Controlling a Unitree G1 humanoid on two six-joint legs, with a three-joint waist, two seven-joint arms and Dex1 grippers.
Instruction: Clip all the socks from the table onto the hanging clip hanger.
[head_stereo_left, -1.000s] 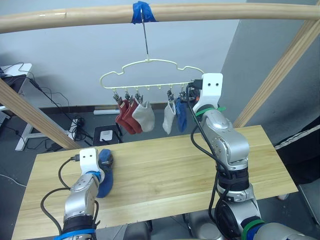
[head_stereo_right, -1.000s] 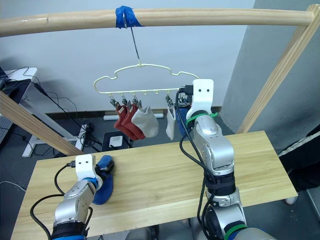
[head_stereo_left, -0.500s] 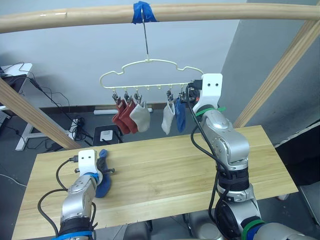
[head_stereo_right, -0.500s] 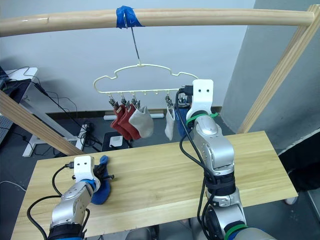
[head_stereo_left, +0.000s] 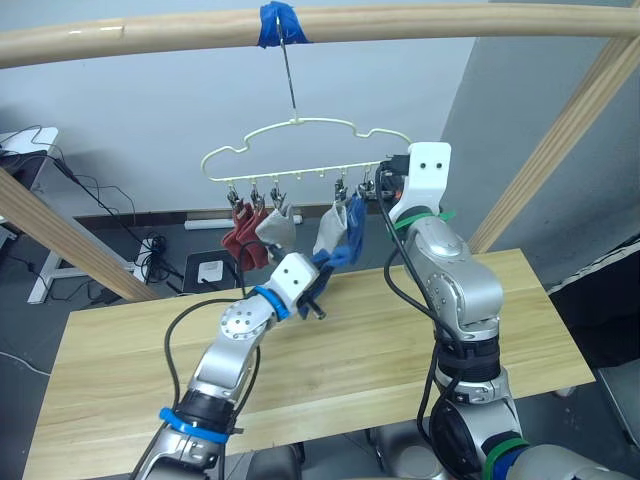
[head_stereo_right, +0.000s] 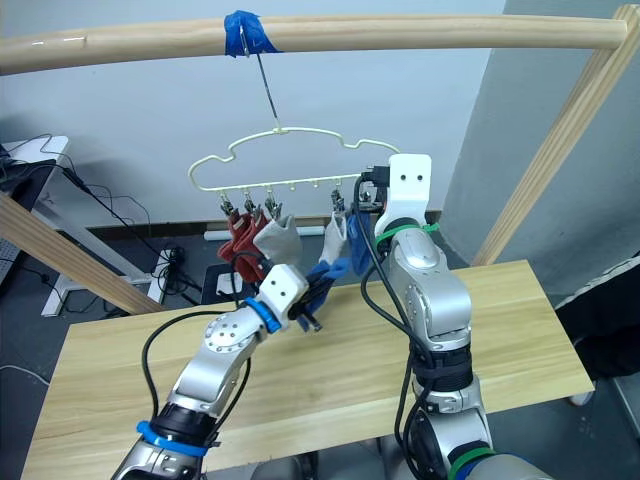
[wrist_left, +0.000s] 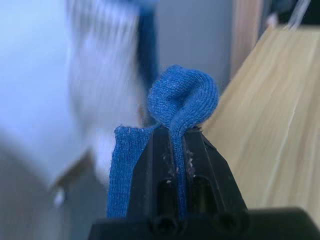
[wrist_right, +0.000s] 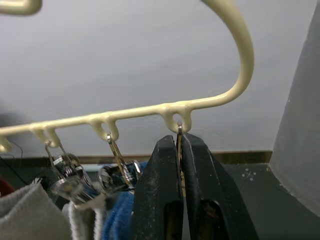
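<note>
My left gripper (head_stereo_left: 318, 303) is shut on a blue sock (wrist_left: 182, 97), held up over the table (head_stereo_left: 400, 350) just below the clip hanger (head_stereo_left: 300, 122). The sock (head_stereo_left: 326, 262) bunches above the fingertips and reaches toward the hanging socks. On the hanger's clips hang two rust-red socks (head_stereo_left: 237, 242), two light grey ones (head_stereo_left: 272, 228) and another blue one (head_stereo_left: 353, 215). My right gripper (wrist_right: 179, 145) is raised at the hanger's right end, shut on the thin metal end clip (wrist_right: 178, 131).
The hanger hooks over a thick wooden pole (head_stereo_left: 430, 18) at a wrap of blue tape (head_stereo_left: 280, 22). Slanted wooden posts (head_stereo_left: 560, 140) flank the table on both sides. Cables and a power strip (head_stereo_left: 150, 245) lie on the floor behind.
My left gripper closed on the blue sock, lifted it off the table's left side and carried it up and right to the hanger. The right arm stayed put.
</note>
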